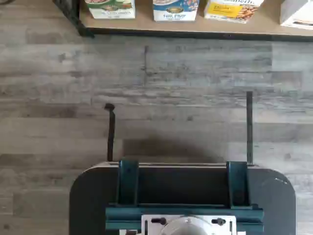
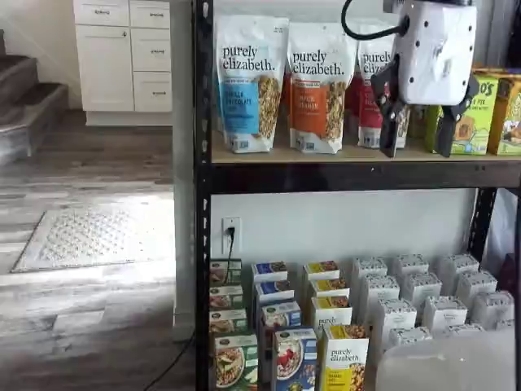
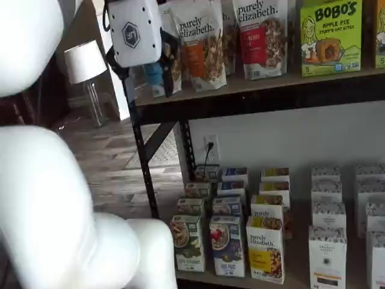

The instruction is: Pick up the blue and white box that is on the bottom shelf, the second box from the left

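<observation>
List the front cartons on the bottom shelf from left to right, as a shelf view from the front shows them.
Green carton → blue and white box → yellow carton, all along the front of the bottom shelf.

Gripper (image 2: 419, 151) hangs high w/ white body up top & both black fingers pointing down toward 6 o'clock, clear gap btwn them, nothing held. In a shelf view the arm (image 3: 42, 198) fills the near side as big white rounded segments, blurred.
</observation>
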### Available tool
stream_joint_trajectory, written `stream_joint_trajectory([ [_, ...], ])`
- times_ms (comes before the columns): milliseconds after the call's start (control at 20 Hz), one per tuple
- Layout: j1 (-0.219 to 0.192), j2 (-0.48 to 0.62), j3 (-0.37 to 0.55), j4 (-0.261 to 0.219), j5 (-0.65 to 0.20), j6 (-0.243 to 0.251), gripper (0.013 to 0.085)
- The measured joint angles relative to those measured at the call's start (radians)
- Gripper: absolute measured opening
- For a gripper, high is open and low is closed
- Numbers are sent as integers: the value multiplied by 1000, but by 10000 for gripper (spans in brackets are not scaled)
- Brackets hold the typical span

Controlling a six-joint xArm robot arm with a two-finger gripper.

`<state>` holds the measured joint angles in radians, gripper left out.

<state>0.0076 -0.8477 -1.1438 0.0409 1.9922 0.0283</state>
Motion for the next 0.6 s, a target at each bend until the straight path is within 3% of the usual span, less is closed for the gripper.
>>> stream_joint_trajectory([
  [150, -25, 37, -32, 30, 64, -9, 850],
  [600, -11, 37, -17, 22, 45, -1, 850],
])
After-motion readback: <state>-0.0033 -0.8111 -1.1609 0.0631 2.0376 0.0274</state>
